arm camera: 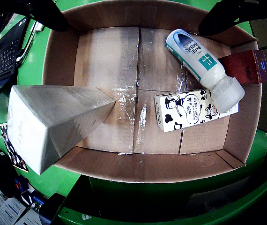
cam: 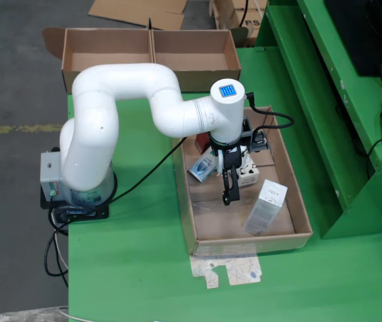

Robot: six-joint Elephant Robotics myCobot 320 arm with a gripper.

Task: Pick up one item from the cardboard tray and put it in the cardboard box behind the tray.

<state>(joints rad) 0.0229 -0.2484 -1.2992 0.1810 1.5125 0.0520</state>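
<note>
Search step: the gripper (cam: 228, 194) hangs empty, jaws spread, above the cardboard tray (cam: 298, 208); next it should descend onto the cow-printed carton (arm camera: 189, 110)

Green table (cam: 137, 268) carries cardboard tray (cam: 185, 221), cardboard box (cam: 151, 66) behind, arm base (cam: 77, 201), flat paper scrap (cam: 228, 270).

A green table (cam: 144, 268) spreads beneath the tool. A torn paper scrap (cam: 228, 270) lies on it, in front of the tool. Flat cardboard sheets (cam: 137, 12) rest on the grey floor (cam: 10, 80) far behind it.
</note>
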